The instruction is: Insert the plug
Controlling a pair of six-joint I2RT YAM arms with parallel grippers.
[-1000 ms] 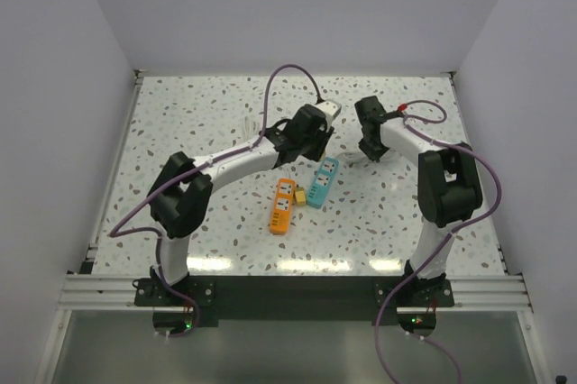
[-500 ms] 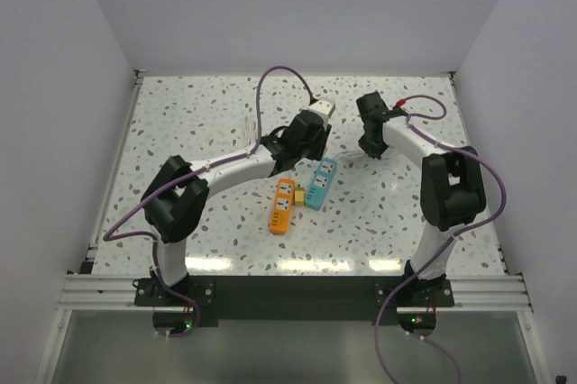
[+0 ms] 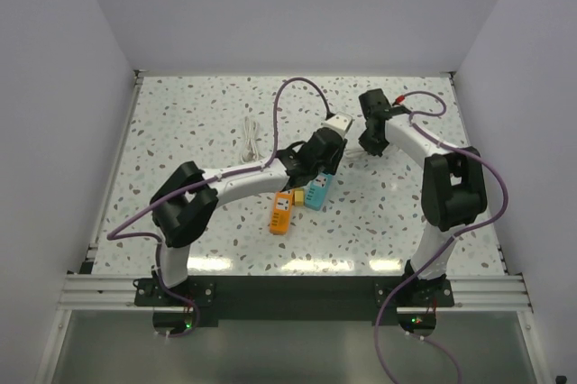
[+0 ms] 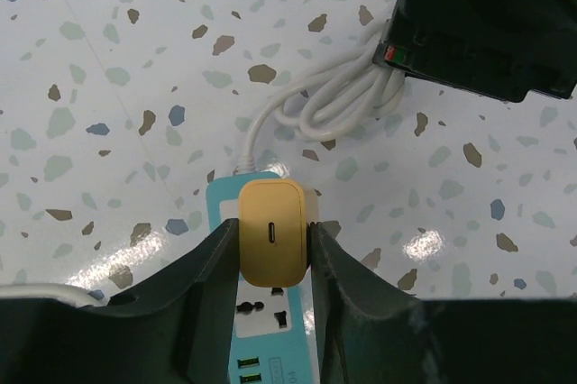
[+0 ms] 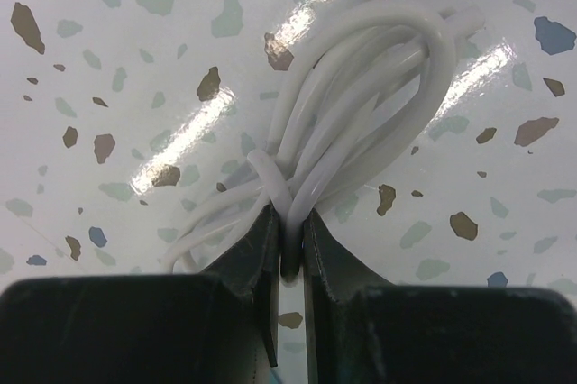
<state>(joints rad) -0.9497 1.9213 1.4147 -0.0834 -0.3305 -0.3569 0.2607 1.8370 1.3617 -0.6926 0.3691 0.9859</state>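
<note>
Since the plug [image 4: 272,231] should enter square, my left jaws clamp its sides over the 12 o'clock end of the blue power strip [image 4: 268,319]; my right jaws pinch the white cable [image 5: 361,105], likely anchoring it.

Small yellow-tan plug [image 4: 273,222], blocky with rounded corners, oval slot facing the wrist. Sat upright, pinched at the tips of the left gripper [image 4: 273,233], flanks touching both jaws.

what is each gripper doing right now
left gripper: closed on the plug
right gripper: closed on the white cable
</note>
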